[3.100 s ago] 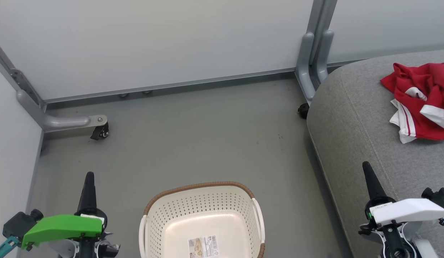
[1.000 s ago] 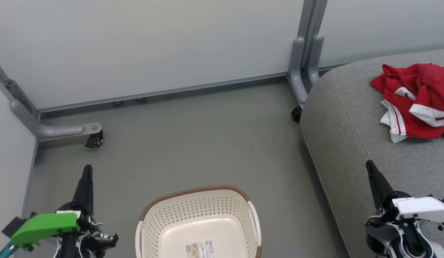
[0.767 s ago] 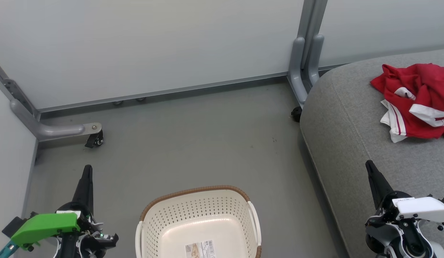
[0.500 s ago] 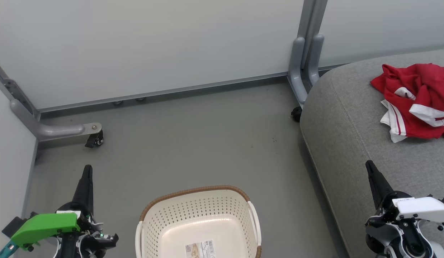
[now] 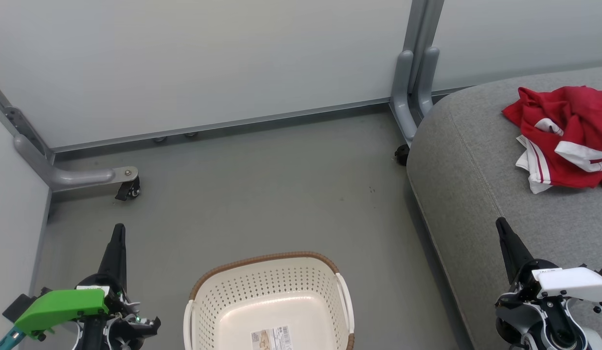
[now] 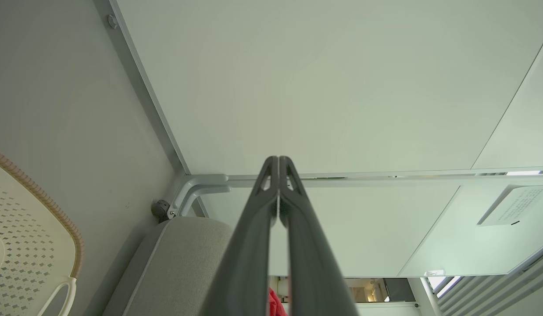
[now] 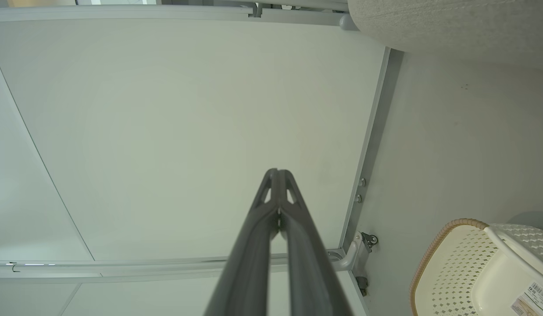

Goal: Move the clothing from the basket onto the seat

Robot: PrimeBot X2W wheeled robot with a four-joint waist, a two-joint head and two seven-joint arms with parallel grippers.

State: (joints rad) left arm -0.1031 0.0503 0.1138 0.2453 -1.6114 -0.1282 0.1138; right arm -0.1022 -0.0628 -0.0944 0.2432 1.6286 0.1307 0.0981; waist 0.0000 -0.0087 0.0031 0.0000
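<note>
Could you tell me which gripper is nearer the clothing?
The right gripper, white-cased, beside the seat; the green-cased left gripper lies left of the basket.

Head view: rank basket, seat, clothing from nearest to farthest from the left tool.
From the left tool:
1. basket, just to its right at lower centre.
2. seat, well across on the right side.
3. clothing, lying on the seat, at the far upper right.

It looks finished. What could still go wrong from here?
Little, probably: the clothing lies on the seat. The basket sits between the left gripper and right gripper, both shut, so rolling forward might bump it. The right gripper is by the seat's edge; a turn could scrape it.
</note>
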